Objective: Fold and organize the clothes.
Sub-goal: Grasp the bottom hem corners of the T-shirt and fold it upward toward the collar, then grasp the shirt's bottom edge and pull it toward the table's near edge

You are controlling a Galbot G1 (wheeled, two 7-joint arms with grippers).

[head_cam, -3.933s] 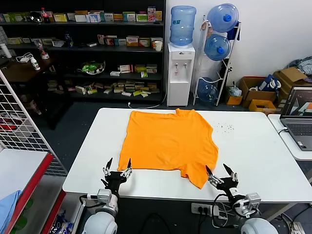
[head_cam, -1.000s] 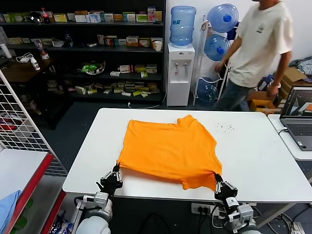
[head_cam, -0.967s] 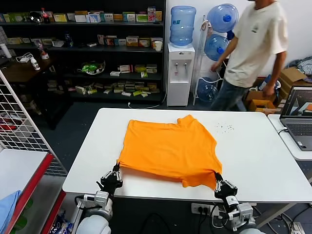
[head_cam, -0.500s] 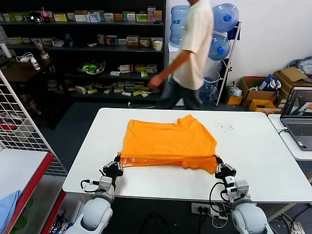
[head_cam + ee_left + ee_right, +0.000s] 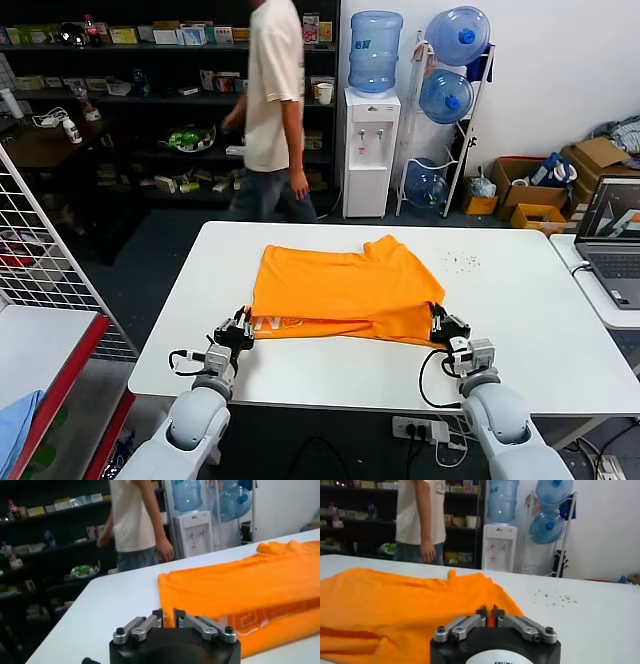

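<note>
With the orange T-shirt (image 5: 345, 290) folded once, hem over on the tabletop (image 5: 540, 320), left claw (image 5: 238, 327) and right claw (image 5: 441, 326) pinch its corners, further folds remaining.

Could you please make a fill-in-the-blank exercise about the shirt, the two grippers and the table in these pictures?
1. The T-shirt on the white table is bright ____.
2. Its near edge is folded over, and white ____ shows beside the left gripper.
3. The right gripper pinches the shirt's near ____ corner.
4. A ____ stands by the shelves beyond the table.

Missing words: orange; lettering; right; person
</note>
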